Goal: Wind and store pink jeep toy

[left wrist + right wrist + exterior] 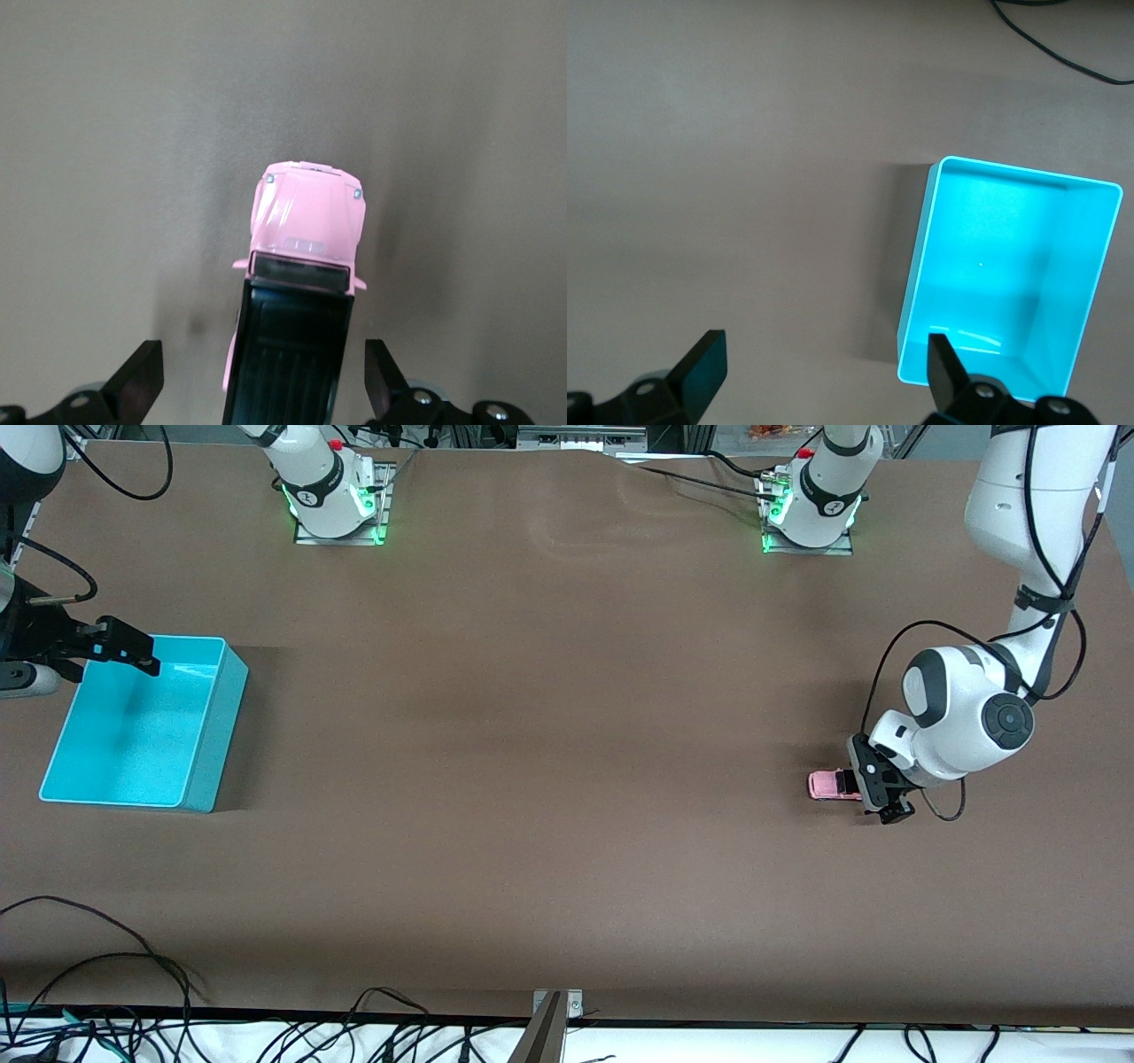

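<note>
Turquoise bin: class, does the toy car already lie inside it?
No, the turquoise bin holds nothing, and the pink toy car stands on the table at the left arm's end.

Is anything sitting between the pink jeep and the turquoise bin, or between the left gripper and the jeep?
Nothing visible. The left gripper, open, straddles the pink jeep toy; only bare table lies between it and the turquoise bin. The open right gripper hangs over the bin.
</note>
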